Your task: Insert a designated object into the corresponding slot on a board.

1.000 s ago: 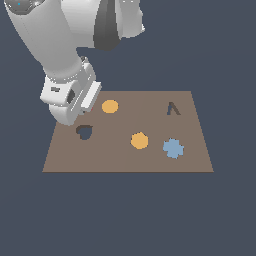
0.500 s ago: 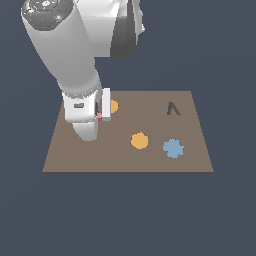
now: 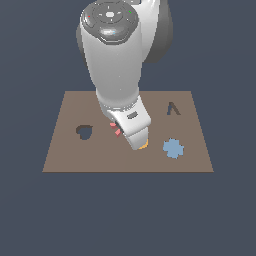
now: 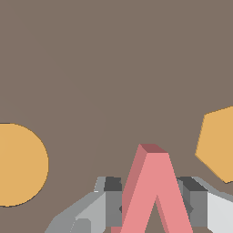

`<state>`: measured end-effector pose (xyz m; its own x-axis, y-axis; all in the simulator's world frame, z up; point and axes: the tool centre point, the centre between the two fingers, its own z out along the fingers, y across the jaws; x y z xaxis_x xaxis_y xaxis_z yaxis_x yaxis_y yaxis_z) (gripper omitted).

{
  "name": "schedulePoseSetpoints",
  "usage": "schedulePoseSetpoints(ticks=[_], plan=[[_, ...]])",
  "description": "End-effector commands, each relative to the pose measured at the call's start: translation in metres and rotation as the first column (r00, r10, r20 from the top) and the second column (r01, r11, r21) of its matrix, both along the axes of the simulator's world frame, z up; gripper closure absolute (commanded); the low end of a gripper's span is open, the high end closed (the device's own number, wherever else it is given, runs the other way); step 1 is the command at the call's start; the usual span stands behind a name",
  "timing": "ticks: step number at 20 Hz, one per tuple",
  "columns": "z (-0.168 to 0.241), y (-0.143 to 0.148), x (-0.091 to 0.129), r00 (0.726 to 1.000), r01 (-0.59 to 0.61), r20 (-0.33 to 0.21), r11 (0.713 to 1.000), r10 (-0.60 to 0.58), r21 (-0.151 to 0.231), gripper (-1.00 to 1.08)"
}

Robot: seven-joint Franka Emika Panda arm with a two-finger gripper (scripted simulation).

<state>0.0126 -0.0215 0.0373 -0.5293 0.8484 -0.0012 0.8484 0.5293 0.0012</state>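
Observation:
The designated object (image 4: 154,191), a pink-red caret-shaped piece, sits upright between my gripper's (image 4: 152,198) grey fingers (image 4: 111,200), which are shut on it. In the exterior view only pink slivers of the designated object (image 3: 116,129) show beside the wrist, over the middle of the brown board (image 3: 65,155). The slot (image 3: 173,108), a dark A-shaped cutout, lies near the board's far corner on the exterior view's right, apart from the gripper. In the wrist view bare board (image 4: 113,68) fills the space beyond the piece.
A dark heart-shaped cutout (image 3: 84,131) lies on the board toward the exterior view's left. A blue cross-like piece (image 3: 173,148) rests below the slot. An orange disc (image 4: 18,164) and an orange hexagon (image 4: 218,143) flank the gripper; the arm hides most of the hexagon (image 3: 143,145).
The arm has swung from the board's left part toward the exterior view's right, carrying the pink piece. The heart cutout is uncovered and the orange pieces are now behind the arm.

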Motion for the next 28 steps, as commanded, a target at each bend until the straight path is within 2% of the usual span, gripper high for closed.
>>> schedulePoseSetpoints(ticks=[1, 4, 7, 10, 15, 19, 22, 25, 28], plan=[[0.001, 0.023, 0.002, 0.993, -0.121, 0.000, 0.993, 0.121, 0.000, 1.08], [0.001, 0.051, 0.001, 0.966, -0.260, 0.000, 0.966, 0.260, -0.001, 1.08], [0.001, 0.079, -0.005, 0.919, -0.394, 0.000, 0.919, 0.394, -0.001, 1.08], [0.002, 0.105, -0.015, 0.853, -0.522, 0.000, 0.853, 0.522, -0.001, 1.08], [0.002, 0.142, -0.038, 0.719, -0.695, -0.001, 0.719, 0.695, -0.001, 1.08], [0.003, 0.162, -0.056, 0.621, -0.784, -0.001, 0.621, 0.784, 0.000, 1.08], [0.003, 0.171, -0.067, 0.561, -0.828, -0.001, 0.561, 0.828, 0.000, 1.08], [0.003, 0.177, -0.076, 0.516, -0.856, -0.002, 0.516, 0.856, 0.000, 1.08], [0.003, 0.180, -0.081, 0.491, -0.871, -0.002, 0.491, 0.871, 0.000, 1.08]])
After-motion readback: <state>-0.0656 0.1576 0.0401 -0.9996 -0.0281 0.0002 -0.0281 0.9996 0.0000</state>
